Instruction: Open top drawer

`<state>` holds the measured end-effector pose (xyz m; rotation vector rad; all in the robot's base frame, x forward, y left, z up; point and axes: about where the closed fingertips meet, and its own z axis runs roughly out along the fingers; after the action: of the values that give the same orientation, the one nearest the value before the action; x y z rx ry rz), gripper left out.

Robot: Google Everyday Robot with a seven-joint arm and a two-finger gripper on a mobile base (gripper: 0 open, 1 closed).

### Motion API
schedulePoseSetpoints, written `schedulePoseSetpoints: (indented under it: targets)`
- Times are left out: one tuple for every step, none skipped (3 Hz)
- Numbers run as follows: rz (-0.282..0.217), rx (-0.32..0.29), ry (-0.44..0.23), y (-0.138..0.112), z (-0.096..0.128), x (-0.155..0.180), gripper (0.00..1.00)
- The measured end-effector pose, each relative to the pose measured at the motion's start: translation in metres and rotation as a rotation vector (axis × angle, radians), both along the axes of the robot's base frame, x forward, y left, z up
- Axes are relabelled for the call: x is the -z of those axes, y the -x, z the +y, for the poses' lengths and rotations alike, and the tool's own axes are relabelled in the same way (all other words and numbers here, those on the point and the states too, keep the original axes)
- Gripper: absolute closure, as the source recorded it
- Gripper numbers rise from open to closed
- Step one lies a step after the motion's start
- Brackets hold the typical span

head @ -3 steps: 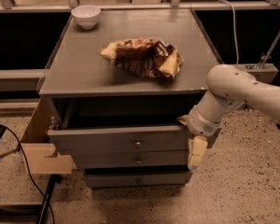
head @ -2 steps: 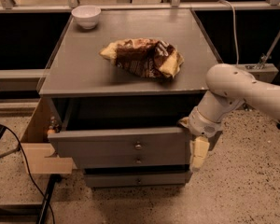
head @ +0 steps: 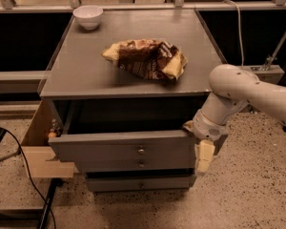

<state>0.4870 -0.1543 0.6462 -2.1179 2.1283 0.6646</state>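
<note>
Wide grey wooden top drawer [head: 109,149] with small round knob, partly out beneath the grey worktop [head: 86,75], long axis running left to right. Cream pincer [head: 203,156] against its right front corner, open, how far impossible to tell. Likely pull: straight outward.

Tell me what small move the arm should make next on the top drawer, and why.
Probably draw the end effector a bit more toward the camera. It sits at the right end of the top drawer front, and the drawer stands only partway out, with a dark gap under the tabletop.
</note>
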Motion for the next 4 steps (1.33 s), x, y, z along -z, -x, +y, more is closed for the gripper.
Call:
schedulePoseSetpoints:
  targets:
    - [0.030,-0.002,0.019,0.015,-0.004,-0.003,0.00]
    - [0.041,0.002,0.028,0.026,-0.007,-0.007,0.00]
    - [0.032,0.018,0.030,0.039,-0.012,-0.016,0.00]
    - [0.037,0.036,0.040,0.061,-0.019,-0.029,0.00]
